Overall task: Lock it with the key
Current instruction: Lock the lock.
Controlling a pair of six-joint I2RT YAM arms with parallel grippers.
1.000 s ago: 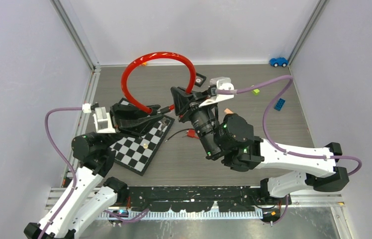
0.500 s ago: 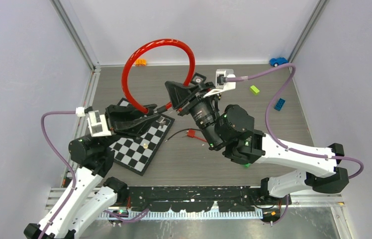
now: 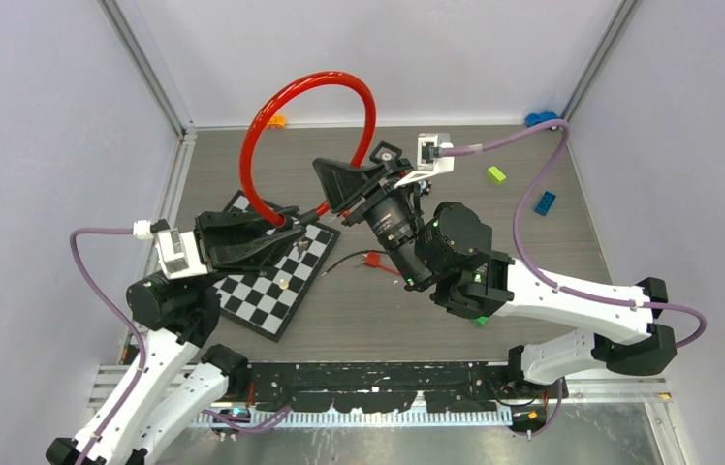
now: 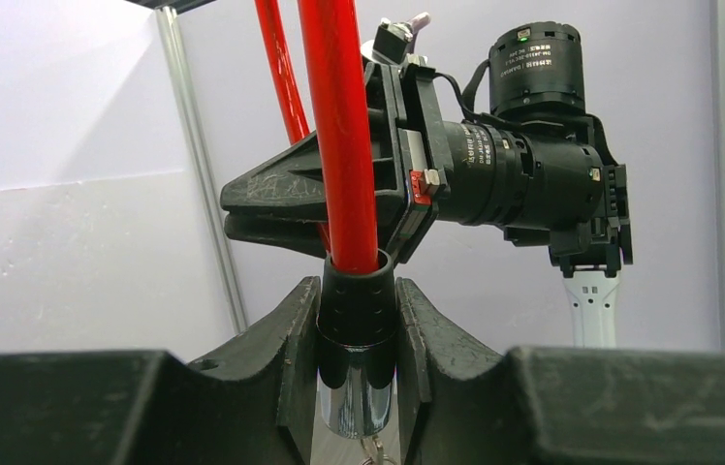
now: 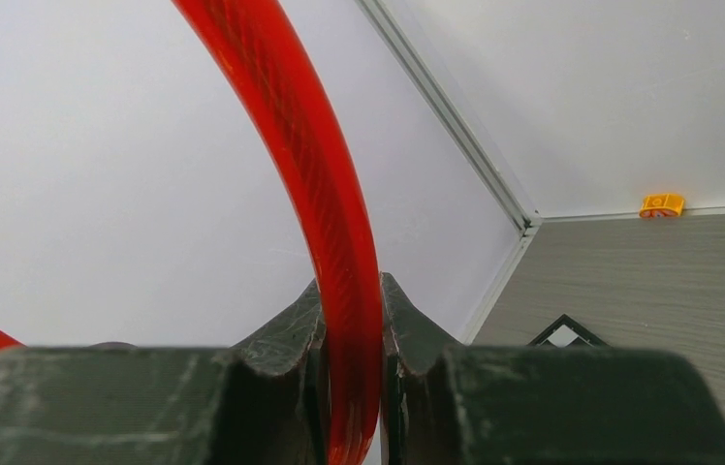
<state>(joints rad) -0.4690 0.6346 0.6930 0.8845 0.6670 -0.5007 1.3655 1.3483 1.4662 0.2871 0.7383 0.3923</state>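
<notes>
A red cable lock (image 3: 276,102) stands as a tall loop above the table, held between both arms. My left gripper (image 3: 286,225) is shut on the lock's black and chrome barrel (image 4: 359,339), the cable (image 4: 339,126) rising out of its top. A bit of metal key (image 4: 374,450) hangs under the chrome end. My right gripper (image 3: 325,189) is shut on the cable (image 5: 339,242) near its other end, just right of the barrel. In the left wrist view the right gripper (image 4: 233,208) sits directly behind the cable.
A chessboard (image 3: 262,291) lies under the left gripper. A small red item with black cords (image 3: 373,260) lies mid-table. Farther back are a small black box (image 3: 385,153), a green brick (image 3: 497,174), a blue brick (image 3: 545,201), a blue toy car (image 3: 538,119) and an orange piece (image 3: 275,121).
The left arm has moved slightly to the left with the barrel. The right gripper has shifted left and away, and the loop now stands taller and more upright.
</notes>
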